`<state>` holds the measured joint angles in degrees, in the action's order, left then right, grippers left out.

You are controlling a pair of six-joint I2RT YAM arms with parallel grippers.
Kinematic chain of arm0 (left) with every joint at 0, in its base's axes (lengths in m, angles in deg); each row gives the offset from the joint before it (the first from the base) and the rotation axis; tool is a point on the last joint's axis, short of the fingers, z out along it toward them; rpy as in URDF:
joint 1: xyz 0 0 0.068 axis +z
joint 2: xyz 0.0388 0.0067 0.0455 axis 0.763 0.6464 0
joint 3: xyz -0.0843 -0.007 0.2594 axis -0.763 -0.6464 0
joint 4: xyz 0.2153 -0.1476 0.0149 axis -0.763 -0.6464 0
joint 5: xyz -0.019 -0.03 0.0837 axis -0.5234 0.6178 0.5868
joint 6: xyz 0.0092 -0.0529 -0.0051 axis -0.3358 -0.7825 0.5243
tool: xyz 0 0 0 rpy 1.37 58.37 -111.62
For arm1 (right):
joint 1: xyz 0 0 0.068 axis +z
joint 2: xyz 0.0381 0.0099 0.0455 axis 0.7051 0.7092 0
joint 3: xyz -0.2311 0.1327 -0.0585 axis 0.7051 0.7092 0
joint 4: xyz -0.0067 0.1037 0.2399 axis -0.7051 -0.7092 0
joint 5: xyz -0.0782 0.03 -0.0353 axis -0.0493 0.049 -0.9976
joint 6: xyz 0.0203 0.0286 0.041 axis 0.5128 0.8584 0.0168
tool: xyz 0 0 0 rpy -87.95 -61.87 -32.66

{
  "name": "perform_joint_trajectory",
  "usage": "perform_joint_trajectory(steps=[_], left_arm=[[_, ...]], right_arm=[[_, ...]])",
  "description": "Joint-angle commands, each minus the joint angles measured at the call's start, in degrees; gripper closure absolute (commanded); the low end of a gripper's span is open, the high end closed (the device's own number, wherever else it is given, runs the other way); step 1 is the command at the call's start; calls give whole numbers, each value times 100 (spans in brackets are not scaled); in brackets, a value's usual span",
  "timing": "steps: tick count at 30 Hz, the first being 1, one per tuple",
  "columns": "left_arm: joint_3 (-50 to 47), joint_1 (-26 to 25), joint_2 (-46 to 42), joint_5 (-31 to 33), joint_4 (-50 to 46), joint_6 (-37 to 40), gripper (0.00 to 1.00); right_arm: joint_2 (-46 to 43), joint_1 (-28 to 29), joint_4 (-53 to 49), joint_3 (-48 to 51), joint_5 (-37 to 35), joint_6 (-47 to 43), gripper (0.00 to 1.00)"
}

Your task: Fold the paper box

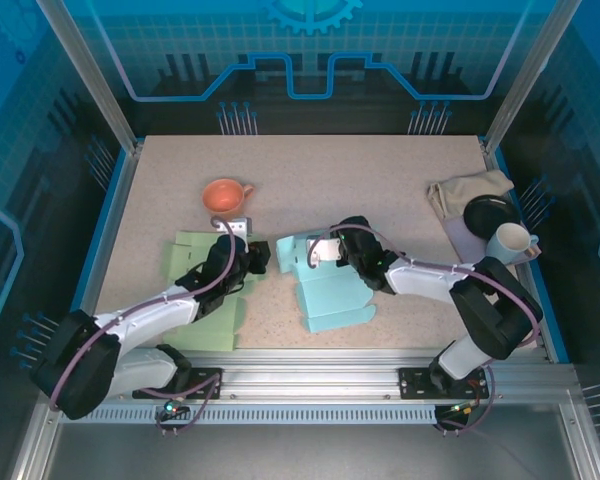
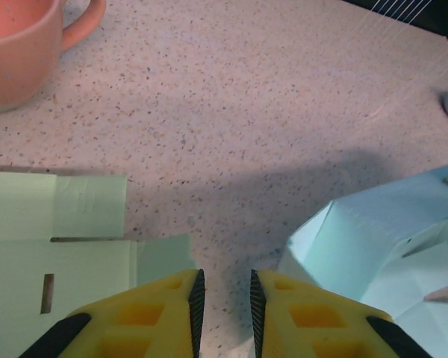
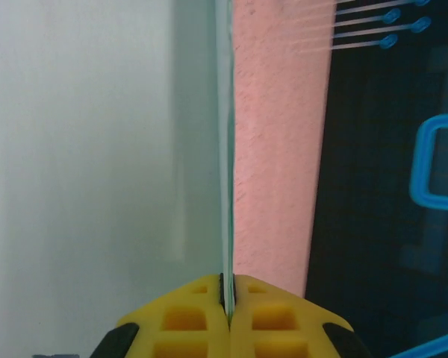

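Right gripper pinches thin pale-blue paper box wall — left gripper slightly parted above speckled table.

surface: speckled beige table | rear left: orange ceramic mug, upright | near left: flat pale green cardboard sheet, lying flat | centre: light blue partly folded paper box, near the green sheet | right edge: crumpled beige cloth, black round dish against it, white mug just beside
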<state>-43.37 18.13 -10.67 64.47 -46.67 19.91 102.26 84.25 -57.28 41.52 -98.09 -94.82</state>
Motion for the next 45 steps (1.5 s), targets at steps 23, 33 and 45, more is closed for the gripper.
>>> perform_joint_trajectory(steps=[23,33,45], left_arm=[[148,22,1310,-921,1337,1331,71],[341,20,1633,-1176,1456,1252,69],[332,16,1873,-1061,1634,1088,65]], right_arm=[[70,112,2470,729,-124,-705,100],[276,-22,2386,739,7,-611,100],[619,-48,2483,733,-20,-622,100]])
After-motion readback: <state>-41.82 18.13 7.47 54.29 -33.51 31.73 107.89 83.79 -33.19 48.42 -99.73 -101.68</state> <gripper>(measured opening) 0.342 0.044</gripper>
